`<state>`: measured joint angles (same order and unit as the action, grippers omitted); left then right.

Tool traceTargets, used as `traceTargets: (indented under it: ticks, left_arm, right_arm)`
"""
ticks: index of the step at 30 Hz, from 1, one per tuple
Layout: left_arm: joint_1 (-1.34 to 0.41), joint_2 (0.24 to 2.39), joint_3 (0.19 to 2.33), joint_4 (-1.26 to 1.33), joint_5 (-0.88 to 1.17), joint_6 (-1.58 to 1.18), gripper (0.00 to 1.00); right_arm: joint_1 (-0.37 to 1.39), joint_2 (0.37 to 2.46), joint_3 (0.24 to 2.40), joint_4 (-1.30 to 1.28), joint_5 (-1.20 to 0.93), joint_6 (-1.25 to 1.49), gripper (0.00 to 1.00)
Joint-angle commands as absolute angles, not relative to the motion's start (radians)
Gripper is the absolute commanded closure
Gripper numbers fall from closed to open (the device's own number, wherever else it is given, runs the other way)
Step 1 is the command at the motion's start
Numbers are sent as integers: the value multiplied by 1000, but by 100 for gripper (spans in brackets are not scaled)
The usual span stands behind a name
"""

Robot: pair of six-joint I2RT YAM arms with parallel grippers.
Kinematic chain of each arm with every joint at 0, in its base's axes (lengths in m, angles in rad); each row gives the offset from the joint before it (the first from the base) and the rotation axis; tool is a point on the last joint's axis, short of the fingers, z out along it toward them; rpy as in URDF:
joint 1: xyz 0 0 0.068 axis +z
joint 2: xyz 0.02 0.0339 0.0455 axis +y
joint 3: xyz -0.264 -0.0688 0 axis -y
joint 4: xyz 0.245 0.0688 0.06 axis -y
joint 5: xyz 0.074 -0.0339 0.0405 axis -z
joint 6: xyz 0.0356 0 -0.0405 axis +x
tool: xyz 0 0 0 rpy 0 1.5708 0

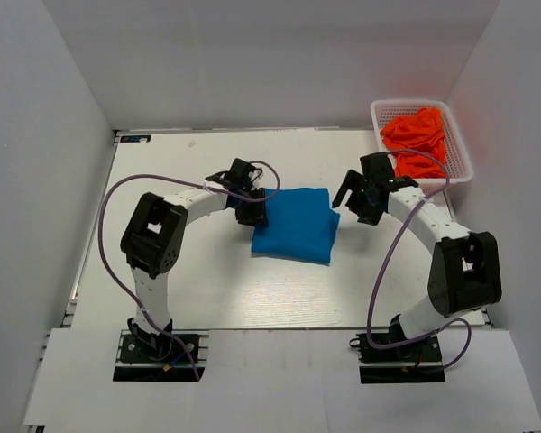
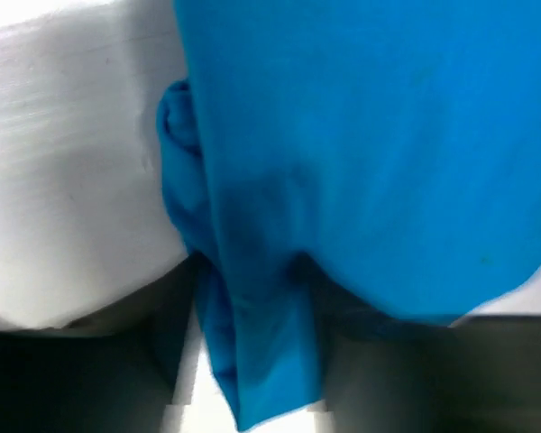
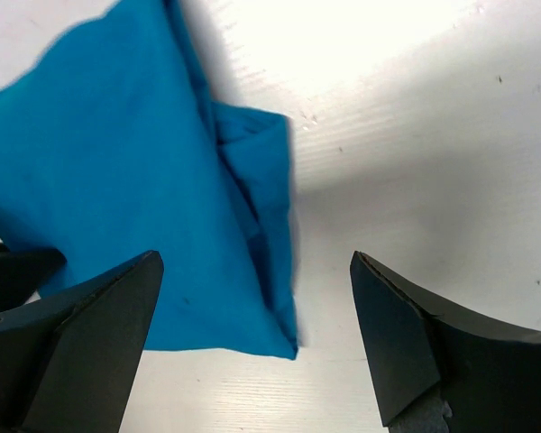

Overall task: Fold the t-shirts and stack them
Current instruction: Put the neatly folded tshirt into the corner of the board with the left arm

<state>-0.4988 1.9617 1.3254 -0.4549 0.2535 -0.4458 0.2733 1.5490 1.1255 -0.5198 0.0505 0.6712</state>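
A bright blue t-shirt [image 1: 293,225] lies folded into a rough square in the middle of the table. My left gripper [image 1: 252,212] is at its left edge. In the left wrist view a hanging fold of the blue shirt [image 2: 261,361] runs between the dark fingers [image 2: 117,379], with a sliver of light beside it, so the jaws stand apart. My right gripper [image 1: 352,194] hovers open just off the shirt's right edge. In the right wrist view the shirt's corner [image 3: 108,180] lies below and between the wide-spread fingers [image 3: 406,343], untouched. Orange-red t-shirts [image 1: 417,140] are heaped in the basket.
The white mesh basket [image 1: 379,113] stands at the back right corner, close to the right wall. White walls close in the table on three sides. Bare white tabletop [image 1: 252,298] stretches in front of the blue shirt.
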Motion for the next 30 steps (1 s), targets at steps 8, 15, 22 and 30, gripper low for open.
traceTargets:
  ticks: [8,15,22,30]
  left_arm:
    - [-557,2089,1519,-652,-147,-414,100]
    - [-454,2034,1600,-699,-549,-338,100]
    - [-282,2057,1720,-654,-604,-160,100]
    - [-88,2209,1980,-554,-679,-12,100]
  right_arm:
    - [272,1502,1085,-512,100,652,10]
    - [265,1518,1107,-517,123,627,10]
    - [265,1588,1203,-545,57,583,10]
    - [262,1618,1305,-578,61,543,10]
